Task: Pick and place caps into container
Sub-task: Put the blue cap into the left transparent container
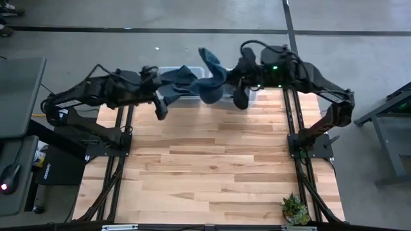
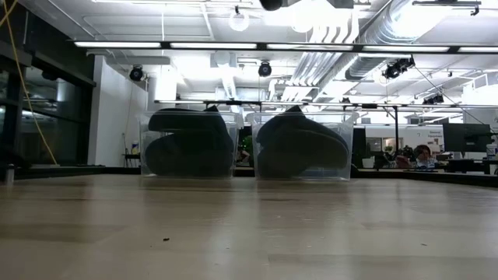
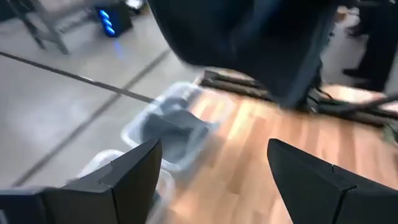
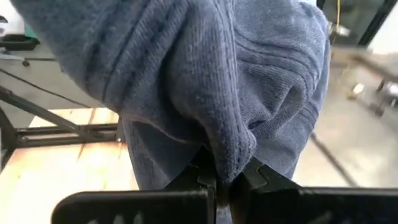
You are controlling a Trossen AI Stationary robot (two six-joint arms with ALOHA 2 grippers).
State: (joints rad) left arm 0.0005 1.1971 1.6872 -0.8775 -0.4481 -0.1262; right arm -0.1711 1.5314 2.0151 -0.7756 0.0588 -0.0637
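A dark blue ribbed-knit cap (image 1: 212, 80) hangs in the air above the table's far edge, held by my right gripper (image 1: 230, 80), which is shut on it (image 4: 224, 180). My left gripper (image 1: 160, 106) is open, just left of the cap and over the clear containers (image 1: 192, 96). In the left wrist view its fingers (image 3: 211, 162) stand apart, with the cap (image 3: 261, 43) beyond them, untouched. In the low view two clear containers (image 2: 232, 128) (image 2: 254, 128) stand side by side, each holding dark caps (image 2: 189, 144) (image 2: 301, 148). Neither gripper shows there. My right gripper pinches a fold of the blue cap's knit fabric (image 4: 231, 158) between its two fingers. The fabric bunches up where the fingers (image 4: 205, 177) meet. The cap is lifted clear of the table, and the rest of it fills the view beyond the fingers.
The clear bin (image 3: 134, 134) in the left wrist view holds grey fabric and sits at the table's far edge. The wooden tabletop (image 1: 212, 160) spreads toward the near edge. A small potted plant (image 1: 295, 208) stands at the near right corner.
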